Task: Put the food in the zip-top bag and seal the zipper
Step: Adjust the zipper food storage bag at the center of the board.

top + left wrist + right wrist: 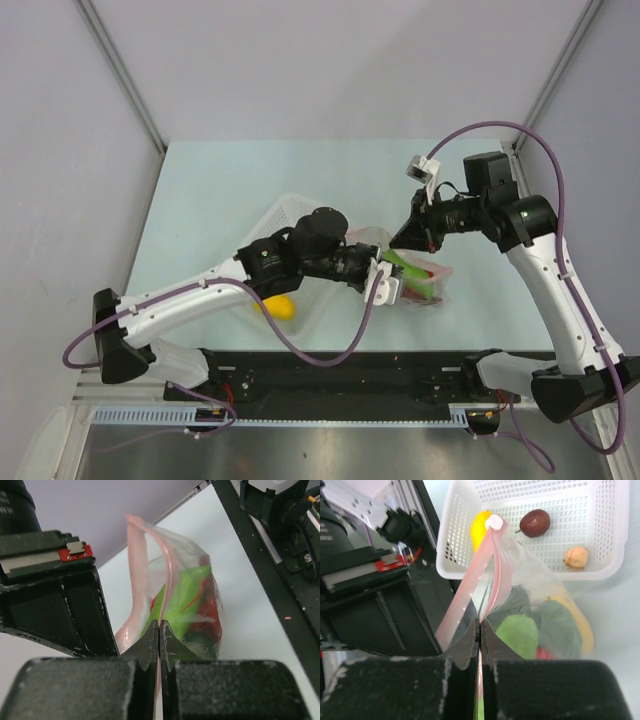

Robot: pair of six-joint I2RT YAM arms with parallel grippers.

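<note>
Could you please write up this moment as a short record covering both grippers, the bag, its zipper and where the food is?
left gripper: shut on the zipper
right gripper: shut on the zipper
zip-top bag: held by both grippers at its pink edge
zipper state: the two pink strips stand apart past the fingers, so it is not sealed
in the bag: green food, red food
basket: white mesh, beside the bag
in the basket: plum, walnut, yellow piece
</note>
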